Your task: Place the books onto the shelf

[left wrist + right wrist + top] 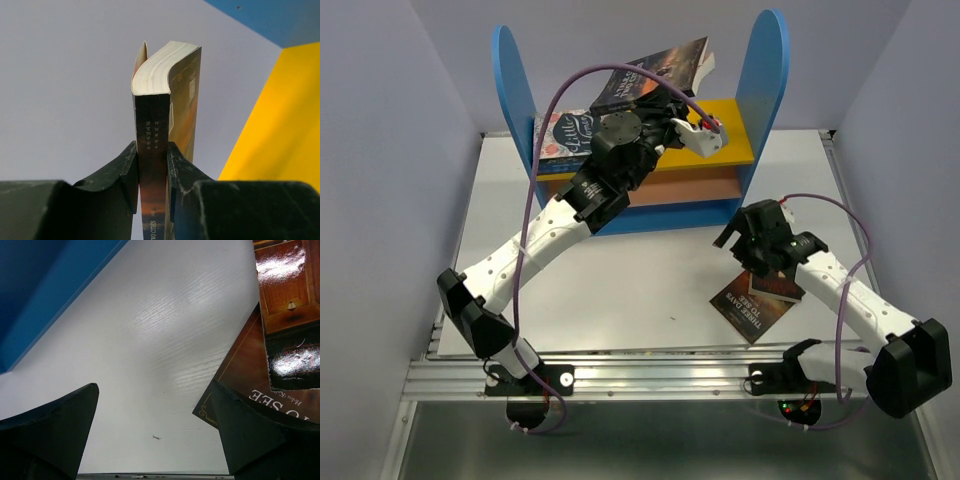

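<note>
My left hand [152, 172] is clenched on the spine of a dark paperback [167, 100] with a dusky orange cover, one finger on each side, so the page block stands free above the grip; held like this, I judge it can go in edge-first. The book hangs tilted over the yellow upper board [280, 130] of the shelf [680, 217], between its two blue round-topped side panels [765, 70], apparently not set down yet. A pale-blue patterned paperback [563, 130] lies flat on the board's left end, so the free room is to the right. My arm's purple cable [560, 95] loops across the shelf front. My right hand [155, 430] is spread wide, grasping nothing, over the white counter [165, 330] beside a brown paperback [235, 380] that has a glossy red-brown paperback [285, 295] lying on it.
</note>
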You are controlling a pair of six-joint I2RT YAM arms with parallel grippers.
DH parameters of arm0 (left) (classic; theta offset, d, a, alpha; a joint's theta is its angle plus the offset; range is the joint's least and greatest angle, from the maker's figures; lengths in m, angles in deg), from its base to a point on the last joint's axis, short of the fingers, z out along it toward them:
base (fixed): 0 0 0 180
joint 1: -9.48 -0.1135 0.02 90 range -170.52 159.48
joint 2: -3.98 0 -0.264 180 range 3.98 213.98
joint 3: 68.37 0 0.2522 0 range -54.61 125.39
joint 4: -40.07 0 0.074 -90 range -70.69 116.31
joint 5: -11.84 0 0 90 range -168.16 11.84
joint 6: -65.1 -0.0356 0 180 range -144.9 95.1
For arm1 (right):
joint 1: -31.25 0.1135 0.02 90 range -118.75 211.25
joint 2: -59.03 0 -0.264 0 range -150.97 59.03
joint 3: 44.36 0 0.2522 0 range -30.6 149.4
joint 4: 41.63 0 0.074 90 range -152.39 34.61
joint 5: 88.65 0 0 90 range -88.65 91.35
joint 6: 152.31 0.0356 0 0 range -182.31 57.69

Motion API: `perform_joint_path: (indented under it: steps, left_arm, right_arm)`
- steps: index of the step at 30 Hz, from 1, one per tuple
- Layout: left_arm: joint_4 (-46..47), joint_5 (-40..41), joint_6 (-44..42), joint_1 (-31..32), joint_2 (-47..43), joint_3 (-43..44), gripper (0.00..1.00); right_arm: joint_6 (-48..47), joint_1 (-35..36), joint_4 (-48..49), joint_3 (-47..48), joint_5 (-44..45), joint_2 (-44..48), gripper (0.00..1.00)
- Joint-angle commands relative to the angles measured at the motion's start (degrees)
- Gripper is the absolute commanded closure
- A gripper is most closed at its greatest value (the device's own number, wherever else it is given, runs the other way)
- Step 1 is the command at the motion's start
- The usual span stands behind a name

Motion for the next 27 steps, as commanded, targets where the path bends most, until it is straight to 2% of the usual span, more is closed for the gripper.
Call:
perform_joint_path:
  steps: [1,6,12,16,23,27]
  left_arm:
    - [19.2,4.9,-8.4,-1.9,-5.4,-2.4,1.00]
    - [18.6,5.1,-5.3,-4.6,-9.8,-10.9,1.00]
    - [17.3,6.9,-2.4,-5.7,-13.1,-17.4,1.00]
    - [14.9,8.1,-1.8,-5.9,-14.6,-19.3,1.00]
    - [5.1,10.8,0.3,-5.7,-17.0,-19.5,1.00]
    - [4.2,12.7,-1.2,-5.4,-17.8,-22.0,1.00]
  right_arm:
    - [-1.4,-0.6,4.0,0.5,-3.6,-0.8,0.00]
    - [-1.6,-0.6,4.4,0.7,-4.8,-1.4,0.00]
    - [-1.6,-1.1,4.4,1.7,-5.5,-1.8,0.00]
    - [-1.6,-1.1,4.4,1.7,-5.7,-1.9,0.00]
    - [-1.5,-1.1,4.4,1.7,-5.7,-2.1,0.00]
    - [-1.4,-1.1,4.4,1.6,-5.6,-2.1,0.00]
